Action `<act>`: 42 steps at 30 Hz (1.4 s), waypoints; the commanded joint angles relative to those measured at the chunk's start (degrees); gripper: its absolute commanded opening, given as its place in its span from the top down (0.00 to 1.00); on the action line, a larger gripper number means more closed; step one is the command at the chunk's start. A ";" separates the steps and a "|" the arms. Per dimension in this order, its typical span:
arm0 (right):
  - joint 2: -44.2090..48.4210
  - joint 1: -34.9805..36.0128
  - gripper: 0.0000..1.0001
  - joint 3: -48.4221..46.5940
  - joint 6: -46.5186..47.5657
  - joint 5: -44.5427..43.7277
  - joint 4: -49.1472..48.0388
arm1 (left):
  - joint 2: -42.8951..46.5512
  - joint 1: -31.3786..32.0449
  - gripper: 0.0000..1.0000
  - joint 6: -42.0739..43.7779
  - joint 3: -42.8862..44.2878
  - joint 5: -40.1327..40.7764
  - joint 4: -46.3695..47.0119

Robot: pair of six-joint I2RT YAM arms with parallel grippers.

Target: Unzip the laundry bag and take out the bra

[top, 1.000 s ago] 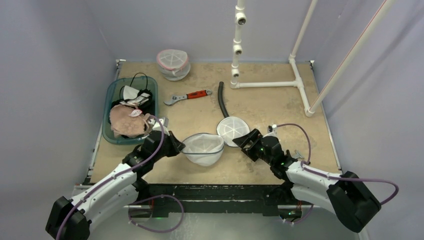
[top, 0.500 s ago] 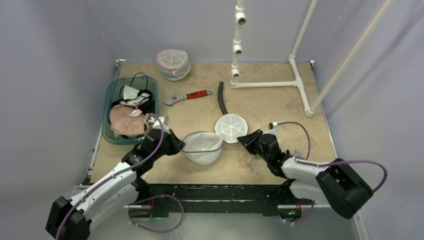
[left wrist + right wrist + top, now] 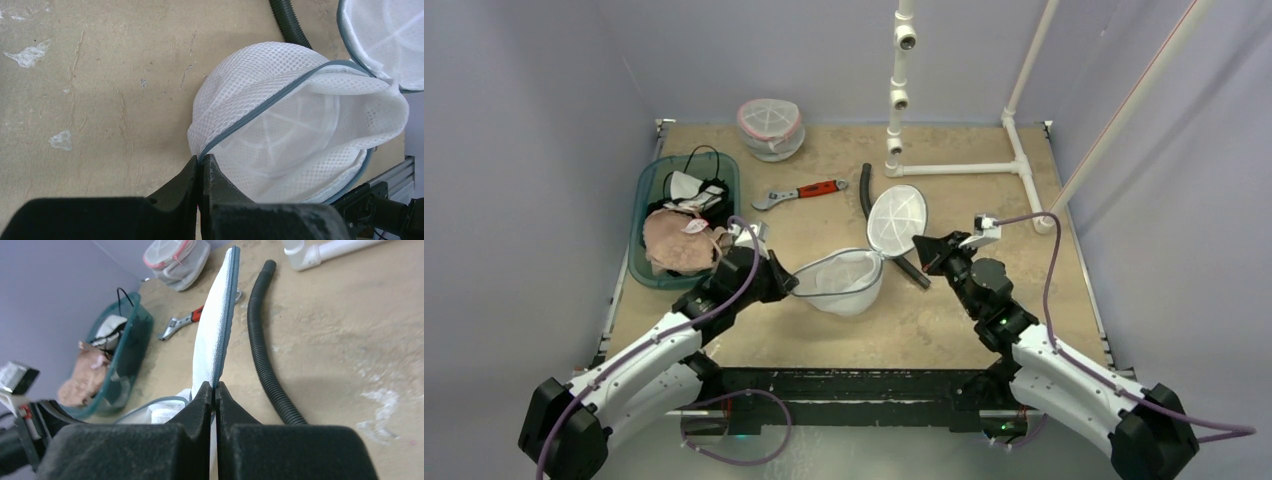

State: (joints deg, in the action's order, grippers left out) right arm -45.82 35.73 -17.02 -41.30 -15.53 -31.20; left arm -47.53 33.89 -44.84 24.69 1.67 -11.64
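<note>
**Lid of the laundry bag raised by the right arm**

The laundry bag [image 3: 839, 285] sits near the middle of the table's [image 3: 984, 210] near edge, its mesh bowl mouth-up and its zip run all the way open. The left gripper [image 3: 202, 165] has its fingers pressed together on the grey zip seam at the bowl's left rim, anchoring it. The right gripper [image 3: 215, 390] is pinched shut on the edge of the round lid [image 3: 896, 217].

A second ago that lid lay flat on the table beside the bowl, with the right fingers spread around it. They have since closed, and the lid now stands tilted up toward the far edge, hinged at the bowl's right side and leaning over the black hose [image 3: 865, 195]. The unzipping therefore looks complete, and the mouth is held wide for extraction.

The bra itself cannot be made out. The left wrist view shows only white mesh and pale ribs inside the bowl (a white garment might blend in). A beige garment [image 3: 679, 245] lies in the teal bin [image 3: 646, 180] by the left edge.
</note>
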 commanded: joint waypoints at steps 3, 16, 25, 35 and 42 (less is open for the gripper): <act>4.29 6.95 1.00 -6.91 19.32 -5.39 9.03 | -2.92 0.26 1.00 2.74 5.21 0.42 1.46; -1.64 26.85 1.00 -20.76 31.30 -11.44 10.66 | -11.89 0.30 1.00 8.82 20.75 3.27 -4.17; -12.10 43.22 1.00 -22.66 41.07 -30.80 10.73 | -14.50 0.30 1.00 8.38 18.70 3.17 -5.91; -16.04 43.85 1.00 -18.37 36.74 -34.75 11.33 | -11.66 0.26 0.59 6.88 17.65 2.04 -7.42; -17.07 44.78 1.00 -17.25 38.32 -38.10 9.61 | -6.29 0.30 0.41 0.25 21.01 2.15 -11.17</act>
State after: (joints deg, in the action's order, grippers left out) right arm -62.57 79.44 -34.96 -3.84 -48.93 -18.79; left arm -57.34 33.89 -39.40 42.30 4.08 -21.17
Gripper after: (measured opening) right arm 0.012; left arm 0.557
